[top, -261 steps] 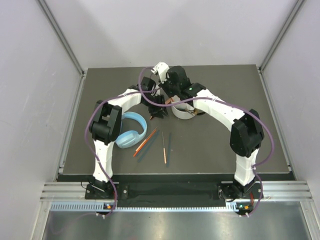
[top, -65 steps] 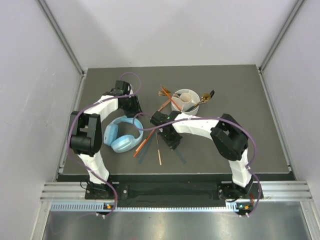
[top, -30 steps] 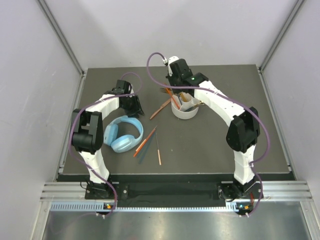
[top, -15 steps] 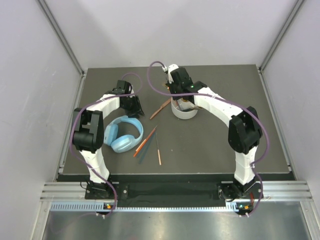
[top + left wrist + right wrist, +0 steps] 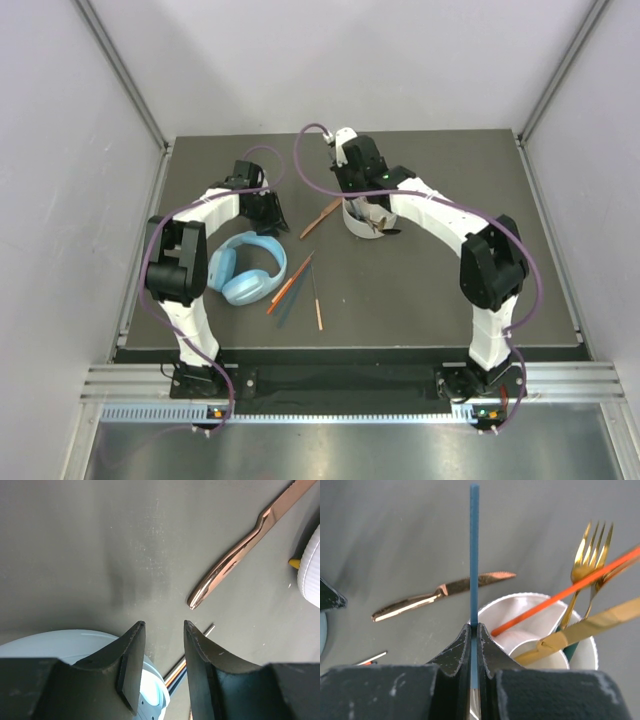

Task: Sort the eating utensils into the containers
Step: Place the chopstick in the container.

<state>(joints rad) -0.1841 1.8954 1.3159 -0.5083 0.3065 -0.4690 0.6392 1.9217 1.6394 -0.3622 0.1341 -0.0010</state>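
My right gripper (image 5: 474, 627) is shut on a dark teal chopstick (image 5: 474, 555), held upright just over the back-left rim of the round white holder (image 5: 520, 606). The holder contains an orange chopstick (image 5: 570, 592), gold forks (image 5: 590, 547) and a gold knife (image 5: 590, 625). In the top view the right gripper (image 5: 362, 203) hangs over the holder (image 5: 356, 228). A bronze knife (image 5: 322, 216) lies left of it. Orange and dark chopsticks (image 5: 291, 284) lie on the mat nearer the front. My left gripper (image 5: 162, 625) is open and empty, low over the mat beside the headphones.
Light blue headphones (image 5: 250, 265) lie at the left of the mat, their rim under my left fingers (image 5: 75, 640). The bronze knife (image 5: 240, 550) and holder edge (image 5: 311, 565) show ahead of the left gripper. Grey walls close in the mat on three sides.
My right gripper took a teal chopstick from the mat, carried it to the holder, and has sunk slightly over it. The left arm has stayed still for the last second.
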